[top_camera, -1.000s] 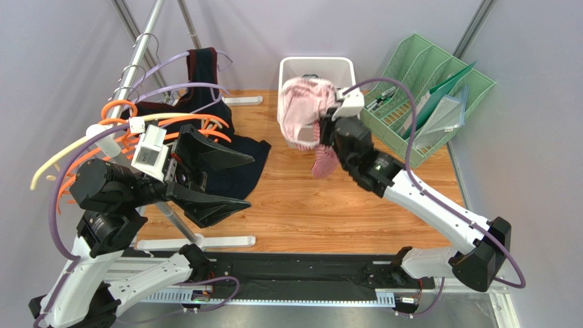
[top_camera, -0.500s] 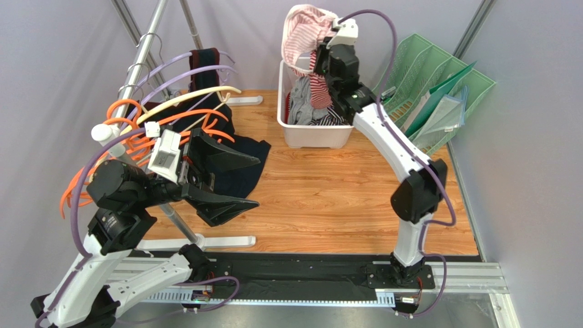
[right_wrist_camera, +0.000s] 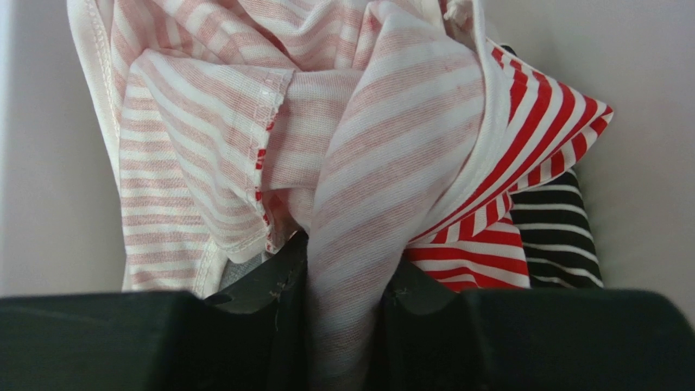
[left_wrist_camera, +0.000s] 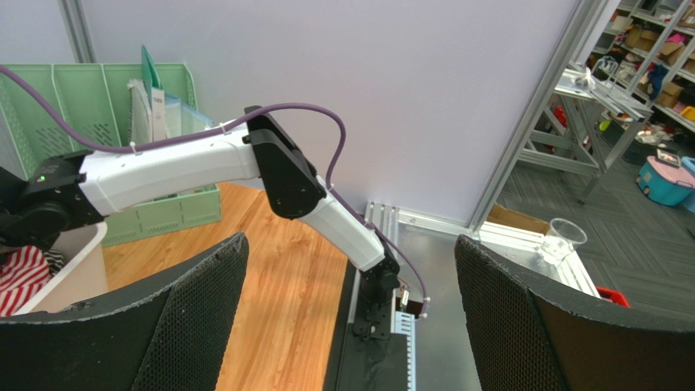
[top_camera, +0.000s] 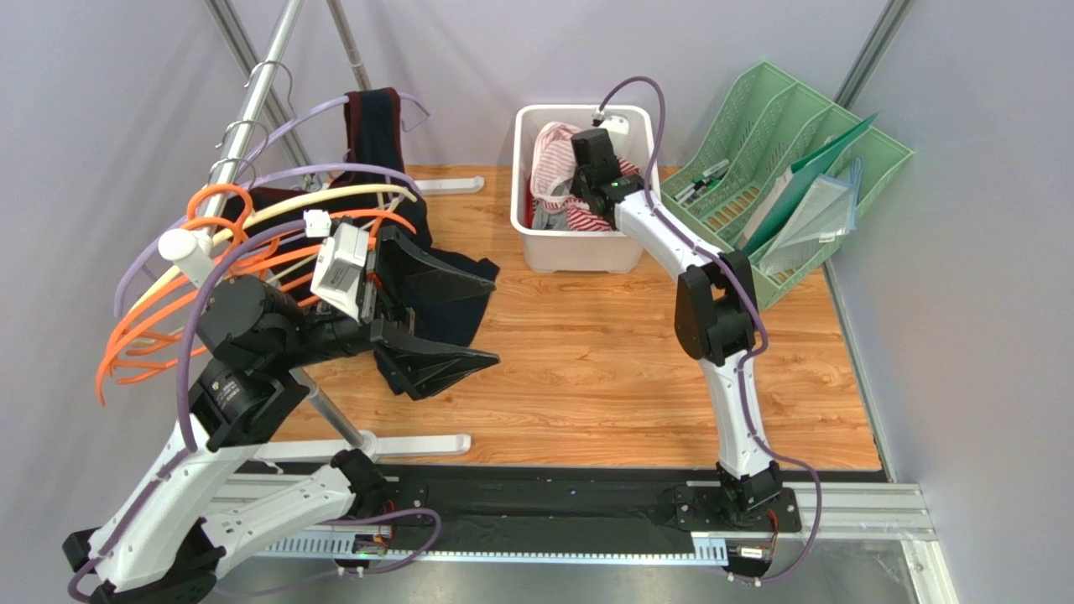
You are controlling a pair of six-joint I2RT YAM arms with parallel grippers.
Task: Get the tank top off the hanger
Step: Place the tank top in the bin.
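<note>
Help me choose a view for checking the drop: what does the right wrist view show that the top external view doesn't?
Only the right wrist view: the red-and-white striped tank top pinched in the right gripper. Only the top external view: the open left gripper, orange plastic hangers and green file tray. Both: the tank top inside the white plastic bin.
</note>
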